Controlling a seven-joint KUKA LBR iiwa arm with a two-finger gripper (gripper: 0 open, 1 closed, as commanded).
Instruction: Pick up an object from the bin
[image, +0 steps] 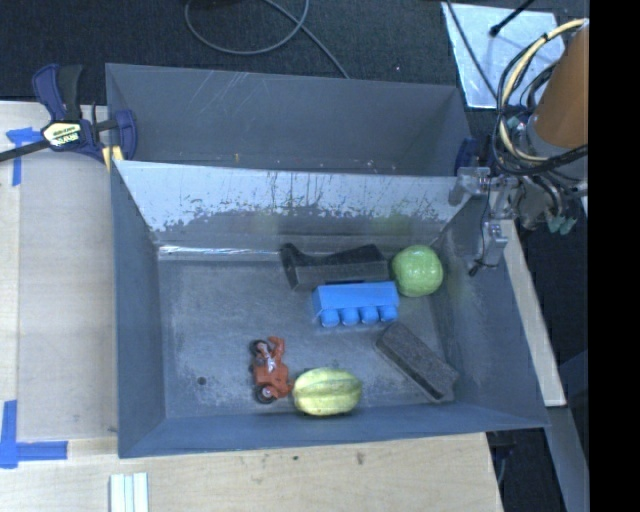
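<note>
Evidently gripper (487, 240) was parked over bin's (135, 300) right wall near green ball (417, 271), pre-descent; closure couldn't be told.

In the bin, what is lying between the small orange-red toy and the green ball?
The blue block with round bumps lies between them in the camera view, closer to the green ball than to the orange-red toy.

Dark floor (380, 40), perhaps carpet.
</note>
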